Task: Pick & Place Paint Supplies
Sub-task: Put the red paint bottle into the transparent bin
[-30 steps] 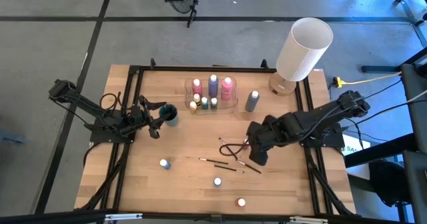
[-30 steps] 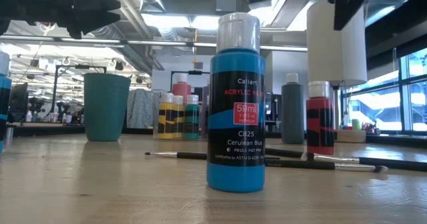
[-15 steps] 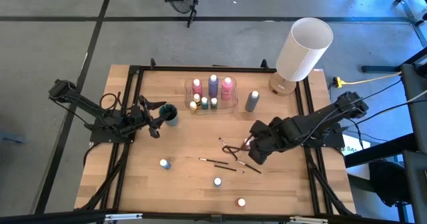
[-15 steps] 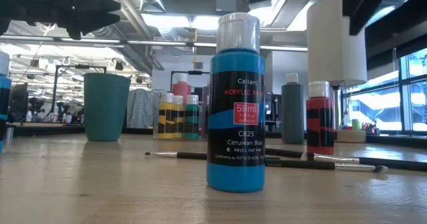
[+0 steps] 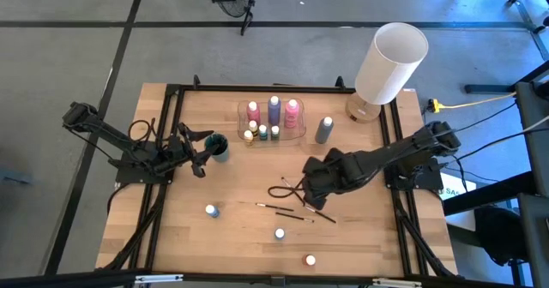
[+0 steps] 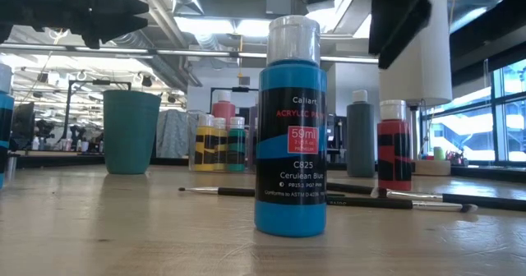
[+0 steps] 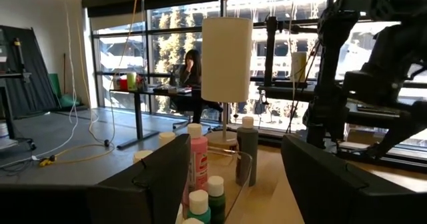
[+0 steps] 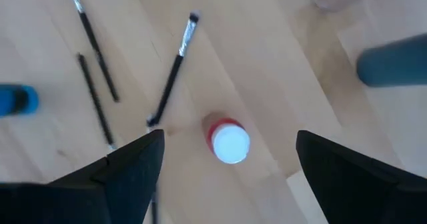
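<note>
Beside the right hand [image 5: 302, 188], paintbrushes [image 5: 283, 209] lie scattered.

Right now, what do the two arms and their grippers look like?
Both arms are dark, jointed and slim. The left gripper and right gripper each have two broad, flat black fingers. Dark cables loop beside the left arm. No markings are readable.

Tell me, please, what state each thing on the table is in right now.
left hand: open, empty, beside the teal cup.
right hand: open, above the red bottle.
red bottle: upright, capped, not gripped.
teal cup: upright.
grouped bottles: upright, capped.
grey bottle: upright, capped, standing alone.
paintbrushes: lying flat.
blue bottle: upright, capped.
lamp: upright.
</note>
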Controlling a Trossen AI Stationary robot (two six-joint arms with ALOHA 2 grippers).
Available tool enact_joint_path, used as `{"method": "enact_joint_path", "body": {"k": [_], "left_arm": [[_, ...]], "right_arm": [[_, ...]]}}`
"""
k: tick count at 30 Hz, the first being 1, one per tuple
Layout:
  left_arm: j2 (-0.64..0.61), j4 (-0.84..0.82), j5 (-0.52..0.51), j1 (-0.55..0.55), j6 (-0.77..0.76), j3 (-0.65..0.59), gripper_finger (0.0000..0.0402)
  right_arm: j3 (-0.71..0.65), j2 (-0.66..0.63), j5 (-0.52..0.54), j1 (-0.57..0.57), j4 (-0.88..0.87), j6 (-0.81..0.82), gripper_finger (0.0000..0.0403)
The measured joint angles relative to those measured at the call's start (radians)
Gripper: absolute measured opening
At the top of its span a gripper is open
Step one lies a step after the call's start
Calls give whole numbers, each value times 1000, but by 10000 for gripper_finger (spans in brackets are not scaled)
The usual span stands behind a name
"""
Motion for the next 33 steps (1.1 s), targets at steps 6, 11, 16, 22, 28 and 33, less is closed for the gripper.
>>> {"method": "enact_joint_path", "body": {"k": [6,11,16,22,28,33], "left_arm": [[0,-4,0,0,-1,0,228],[0,-4,0,0,-2,0,227],[0,-4,0,0,-2,0,226],[0,-5,0,0,-2,0,226],[0,-5,0,0,-1,0,226],[0,-5,0,0,-1,0,226]], "right_arm": [[0,36,-57,-37,-10,-36,344],[0,38,-115,-62,-70,-30,344],[0,39,-178,-87,-78,-57,344],[0,39,-227,-91,-69,-72,344],[-4,38,-225,-93,-50,-90,344],[-22,38,-225,-96,-45,-102,344]]}}
